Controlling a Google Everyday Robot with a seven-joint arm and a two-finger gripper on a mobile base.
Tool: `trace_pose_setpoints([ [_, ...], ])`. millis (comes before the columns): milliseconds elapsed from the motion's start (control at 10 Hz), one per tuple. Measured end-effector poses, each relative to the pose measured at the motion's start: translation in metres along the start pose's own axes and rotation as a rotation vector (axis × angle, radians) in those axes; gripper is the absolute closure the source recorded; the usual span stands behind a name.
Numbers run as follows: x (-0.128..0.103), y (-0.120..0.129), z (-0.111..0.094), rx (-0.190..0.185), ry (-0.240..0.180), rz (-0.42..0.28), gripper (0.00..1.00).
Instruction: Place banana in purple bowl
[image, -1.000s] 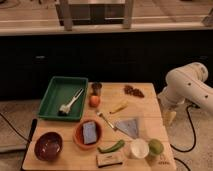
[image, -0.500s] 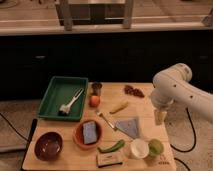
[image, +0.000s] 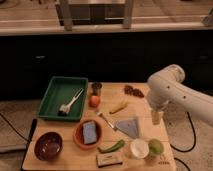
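Note:
The banana (image: 118, 106), small and pale yellow, lies near the middle of the wooden table (image: 145, 107). The dark purple bowl (image: 48, 145) sits at the table's front left corner and looks empty. My white arm reaches in from the right, and the gripper (image: 156, 117) hangs over the table's right side, to the right of the banana and slightly nearer the front. It appears open with nothing in it, far from the bowl.
A green tray (image: 54, 97) holding a white brush (image: 70, 102) fills the back left. Nearby are an orange fruit (image: 94, 101), a dark cup (image: 96, 87), an orange bowl (image: 77, 136) with a blue sponge, a grey cloth (image: 128, 127), a green pod (image: 112, 147), a white cup (image: 139, 148) and a green fruit (image: 156, 146).
My arm has moved slightly leftward over the table's right side. No object on the table has moved.

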Motion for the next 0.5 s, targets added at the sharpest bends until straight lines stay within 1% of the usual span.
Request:
trace_pose_setpoints([
  [100, -0.005, -0.004, 0.002, 0.003, -0.003, -0.008, 0.2],
  [400, -0.008, -0.008, 0.011, -0.004, -0.012, -0.016, 0.2],
  [500, -0.016, -0.013, 0.014, -0.001, -0.023, -0.024, 0.2],
])
